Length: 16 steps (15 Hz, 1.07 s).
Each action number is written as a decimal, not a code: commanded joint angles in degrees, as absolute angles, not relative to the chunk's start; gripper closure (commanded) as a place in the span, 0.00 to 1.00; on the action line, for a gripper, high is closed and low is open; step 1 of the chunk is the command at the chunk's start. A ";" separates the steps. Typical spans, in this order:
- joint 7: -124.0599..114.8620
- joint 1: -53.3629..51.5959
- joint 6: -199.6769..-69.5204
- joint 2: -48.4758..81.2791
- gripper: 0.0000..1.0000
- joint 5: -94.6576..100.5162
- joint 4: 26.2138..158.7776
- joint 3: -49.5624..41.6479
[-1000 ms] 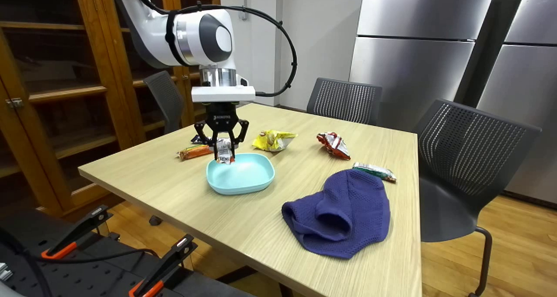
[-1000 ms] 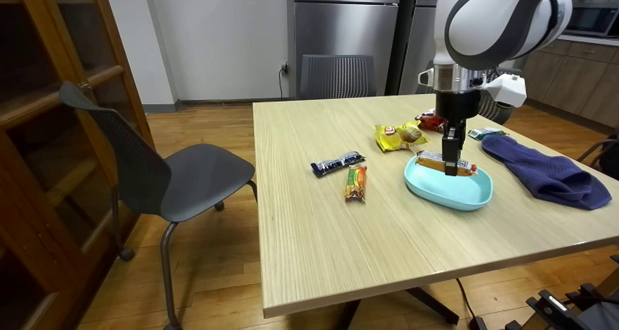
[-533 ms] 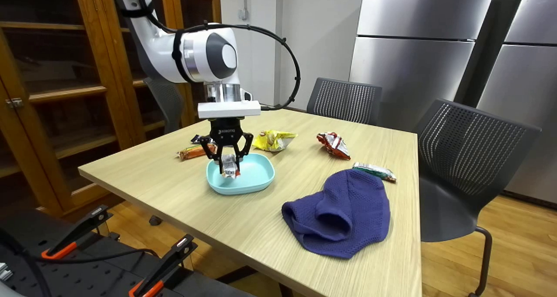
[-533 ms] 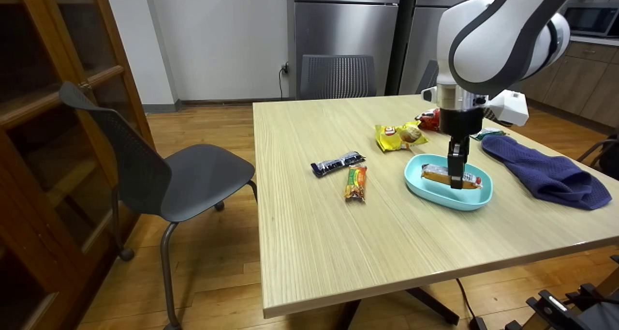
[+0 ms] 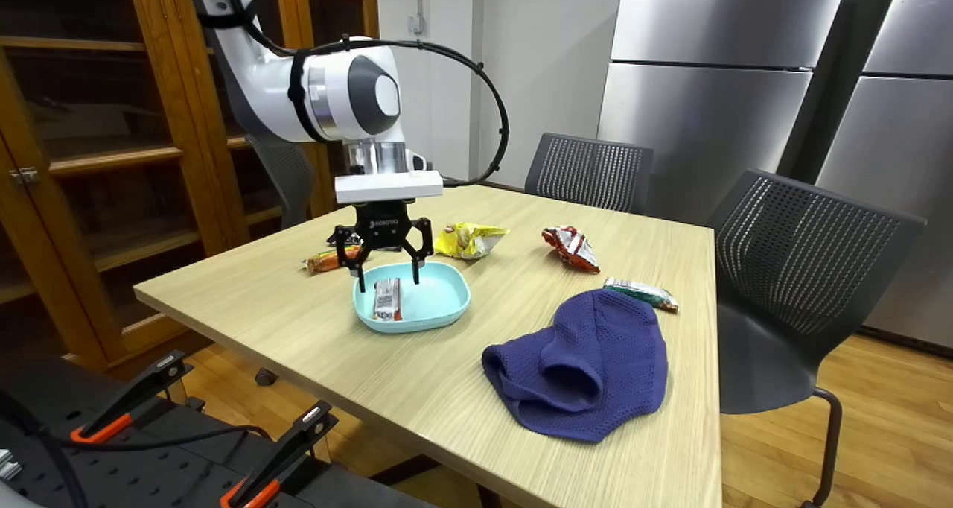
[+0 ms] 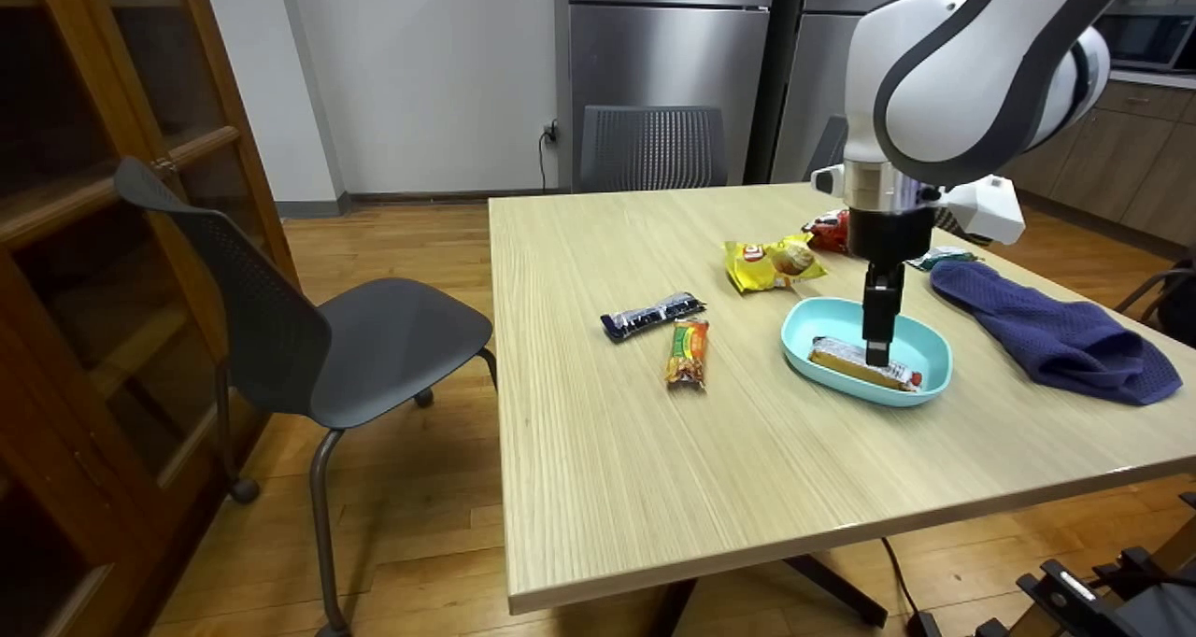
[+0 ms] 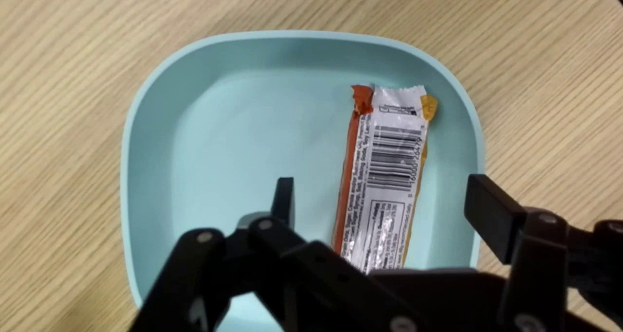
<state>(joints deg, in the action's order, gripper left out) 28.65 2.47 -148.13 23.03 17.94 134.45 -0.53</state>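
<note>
A wrapped snack bar (image 7: 384,176), with a silver barcode side and orange edges, lies in the turquoise dish (image 7: 233,152). It rests toward one side of the dish, as an exterior view also shows the bar (image 5: 387,301). My gripper (image 5: 389,285) hangs just above it with its fingers spread wide. In the wrist view the gripper (image 7: 379,191) straddles the bar, with a gap on either side and nothing held. The bar's near end is hidden behind the gripper body.
An orange-green bar (image 6: 688,349) and a dark wrapped bar (image 6: 654,316) lie beside the dish. Beyond are a yellow bag (image 5: 469,240), a red bag (image 5: 572,249) and a green wrapper (image 5: 642,293). A blue cloth (image 5: 588,366) lies near the table edge; chairs stand around.
The gripper came down over the dish with the bar pinched in it, then spread its fingers. The bar has dropped onto the dish's floor. Other things have stayed put.
</note>
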 commanded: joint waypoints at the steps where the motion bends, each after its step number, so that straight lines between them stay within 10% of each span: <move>1: 29.67 3.40 -147.57 17.84 0.00 16.34 137.31 1.94; 16: 28.83 1.87 -148.40 19.36 0.00 -9.41 131.97 13.46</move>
<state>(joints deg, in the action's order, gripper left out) 28.90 1.89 -148.56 19.34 -9.50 132.09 13.49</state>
